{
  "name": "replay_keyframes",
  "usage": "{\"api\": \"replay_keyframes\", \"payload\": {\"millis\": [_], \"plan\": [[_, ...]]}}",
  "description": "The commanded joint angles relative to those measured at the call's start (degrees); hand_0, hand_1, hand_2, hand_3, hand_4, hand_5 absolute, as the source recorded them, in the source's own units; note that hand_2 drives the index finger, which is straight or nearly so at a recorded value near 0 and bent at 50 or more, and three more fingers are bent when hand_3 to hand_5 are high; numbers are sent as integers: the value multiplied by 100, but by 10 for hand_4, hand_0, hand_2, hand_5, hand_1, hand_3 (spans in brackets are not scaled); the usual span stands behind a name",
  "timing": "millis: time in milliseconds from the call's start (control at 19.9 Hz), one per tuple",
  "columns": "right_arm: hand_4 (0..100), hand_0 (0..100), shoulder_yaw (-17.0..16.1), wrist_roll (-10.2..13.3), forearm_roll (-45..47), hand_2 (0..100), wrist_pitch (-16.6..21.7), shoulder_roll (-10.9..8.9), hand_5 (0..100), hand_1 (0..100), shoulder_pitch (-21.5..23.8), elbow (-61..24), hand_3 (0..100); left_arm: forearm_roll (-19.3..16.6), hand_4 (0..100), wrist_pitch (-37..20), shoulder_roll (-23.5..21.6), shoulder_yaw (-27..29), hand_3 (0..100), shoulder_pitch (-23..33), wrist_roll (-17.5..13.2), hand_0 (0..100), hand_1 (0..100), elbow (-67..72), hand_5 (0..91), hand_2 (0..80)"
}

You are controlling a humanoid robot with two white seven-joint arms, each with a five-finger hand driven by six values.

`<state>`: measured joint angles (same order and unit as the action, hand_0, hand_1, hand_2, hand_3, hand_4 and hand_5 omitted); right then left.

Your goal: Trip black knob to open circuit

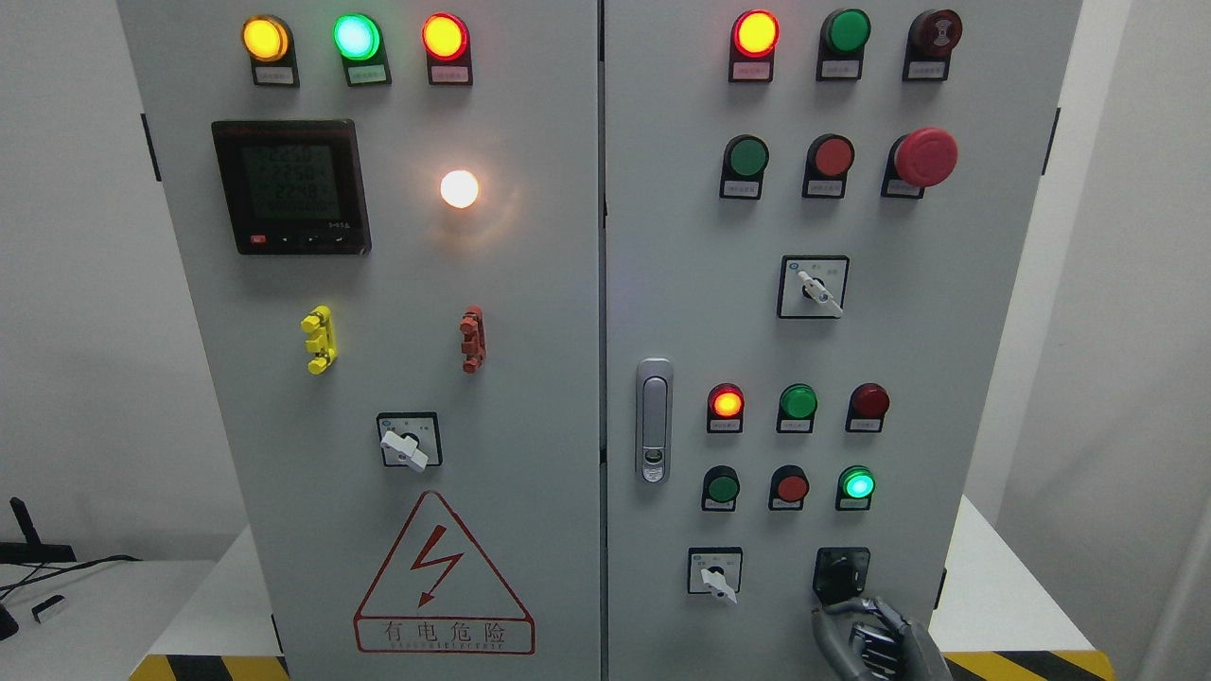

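The black knob (841,571) sat at the lower right of the frame, on the right door of the gray cabinet (530,331), just to the right of a white selector switch (716,573). The right hand (875,636) came up from the bottom edge right under it, and its gray fingers (833,619) touched the knob's lower edge. It looked like the hand was only starting to take hold, and I could not tell if it had a firm grip yet. The left hand did not show at all. To do this step well, the hand should pinch the knob on both sides first, then twist it slowly around its middle, not push it into the door. It should keep clear of the white switch next to it. The knob was small, dark and a bit shiny, on a square black plate, and its pointer was hard to see. Above it, a green lamp (856,485) glowed bright, and a red lamp (727,403) glowed too.
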<state>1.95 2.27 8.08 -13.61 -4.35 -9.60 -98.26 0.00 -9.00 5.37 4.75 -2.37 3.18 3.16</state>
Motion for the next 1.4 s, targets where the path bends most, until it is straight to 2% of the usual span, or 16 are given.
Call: {"api": "replay_keyframes", "payload": {"millis": [0,853,1354], "plan": [[1000,365,-37,-24,-26,451,7,-58,936,700,29,131,1000,-176,0,3,-1,0,0,0,-2,120,389,1,0,0],[1000,374,-538,-86,-26,452,25,-137,936,696,46,298,1000,-176,0,3,-1,0,0,0,-2,120,389,1,0,0],[1000,378,-609,-95,-17,454,69,-242,936,696,160,263,1000,-176,0,3,-1,0,0,0,-2,120,389,1,0,0]]}}
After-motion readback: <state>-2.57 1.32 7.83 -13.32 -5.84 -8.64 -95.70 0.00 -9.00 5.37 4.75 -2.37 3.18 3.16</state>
